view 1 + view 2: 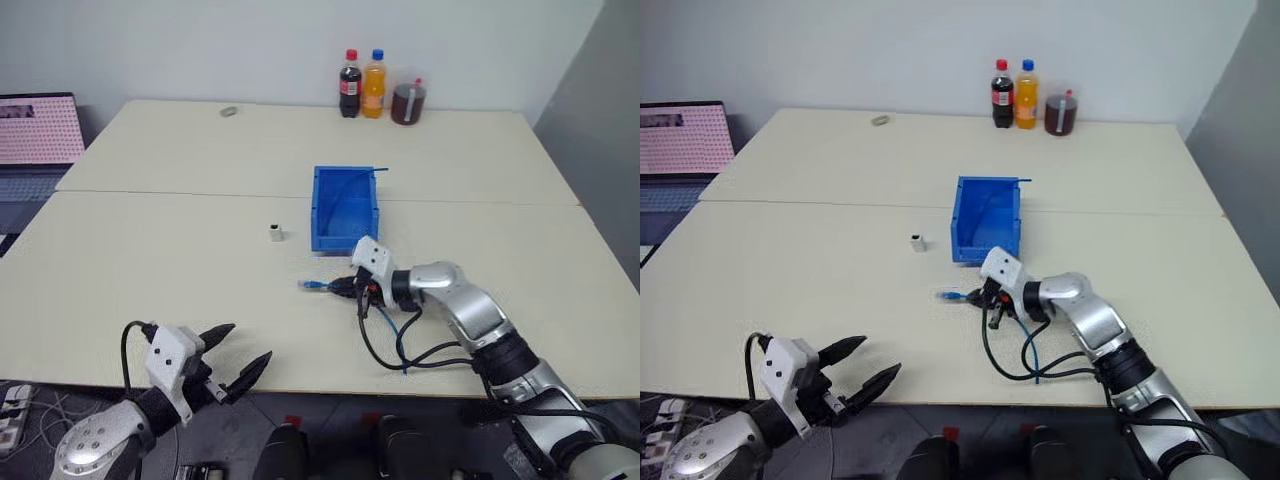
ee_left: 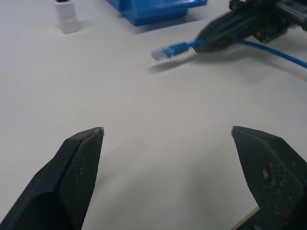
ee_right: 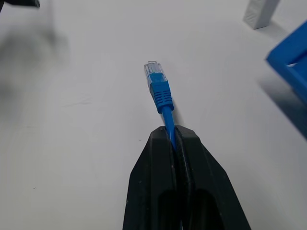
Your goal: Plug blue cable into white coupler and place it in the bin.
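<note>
Right wrist view shows the right gripper [image 3: 171, 134] pinching the blue cable [image 3: 160, 93]; left gripper [image 1: 238, 358] is spread. Next, release the cable and move the left gripper to its plug end.

I'm working in what looks like an office or a plain lab room: two pale desks [image 1: 180, 150] pushed together against a bare white wall [image 1: 200, 45], with a laptop [image 1: 35, 140] open at the left edge showing a pink screen. At the far side of the desk I see three drink bottles [image 1: 378, 88], and a power strip [image 1: 12, 403] with loose cords lies on the floor below the near left corner.
</note>
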